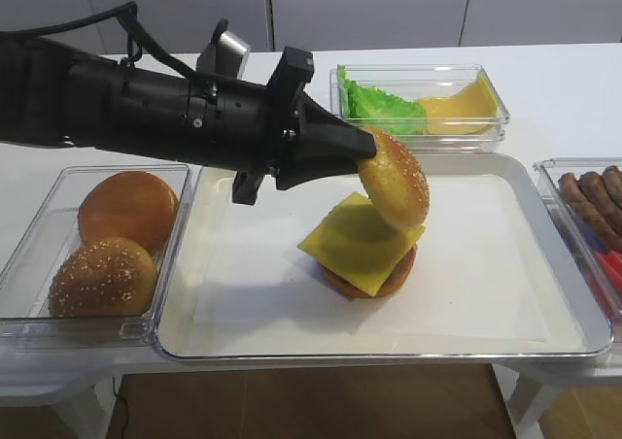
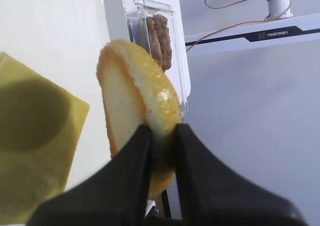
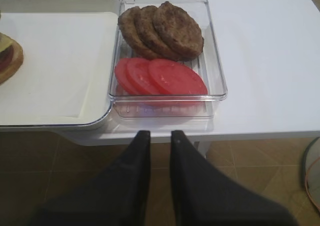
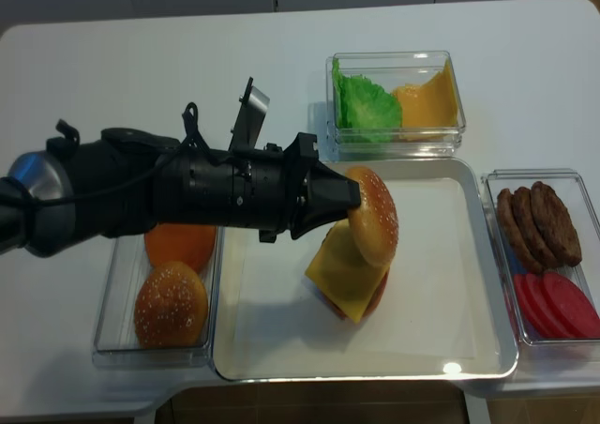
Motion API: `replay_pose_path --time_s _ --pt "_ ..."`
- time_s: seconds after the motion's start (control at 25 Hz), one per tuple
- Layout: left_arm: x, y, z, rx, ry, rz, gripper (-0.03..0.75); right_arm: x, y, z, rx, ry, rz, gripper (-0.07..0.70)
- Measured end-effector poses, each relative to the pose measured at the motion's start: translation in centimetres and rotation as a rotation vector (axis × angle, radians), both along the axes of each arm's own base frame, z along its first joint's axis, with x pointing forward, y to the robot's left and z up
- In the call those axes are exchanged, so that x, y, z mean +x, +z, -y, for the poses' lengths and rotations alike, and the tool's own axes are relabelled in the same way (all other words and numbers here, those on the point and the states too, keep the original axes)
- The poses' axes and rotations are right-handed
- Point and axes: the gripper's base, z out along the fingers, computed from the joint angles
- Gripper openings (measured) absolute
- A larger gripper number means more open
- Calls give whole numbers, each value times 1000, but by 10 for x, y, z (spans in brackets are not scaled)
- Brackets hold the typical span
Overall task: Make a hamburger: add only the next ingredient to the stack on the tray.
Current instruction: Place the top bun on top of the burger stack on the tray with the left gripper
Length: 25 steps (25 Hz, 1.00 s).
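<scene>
Now, done: bun top (image 1: pixel 394 179) pinched edge-on in left gripper (image 1: pixel 365 151).
Left: lowering onto stack (image 1: pixel 362 247) just below.
Right gripper (image 3: pixel 160 136): parked, empty, parted.

Stack (image 1: pixel 362 254) on tray (image 1: pixel 544 337); bun top (image 1: pixel 394 178) above stack; bun bin (image 1: pixel 39 254) left of tray, patty bin (image 4: pixel 544 255) right.

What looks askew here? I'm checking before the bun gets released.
The sesame bun top is held on edge by the left gripper, not dome up, above the stack. The cheese slice sits skewed, overhanging unevenly.
</scene>
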Motion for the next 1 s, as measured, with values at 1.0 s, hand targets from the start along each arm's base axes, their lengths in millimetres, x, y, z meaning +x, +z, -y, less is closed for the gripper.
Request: replay_pose_path --time_s 1.0 --pt "-6 -16 -4 74 -7 -13 94 0 0 0 -2 1 0 69"
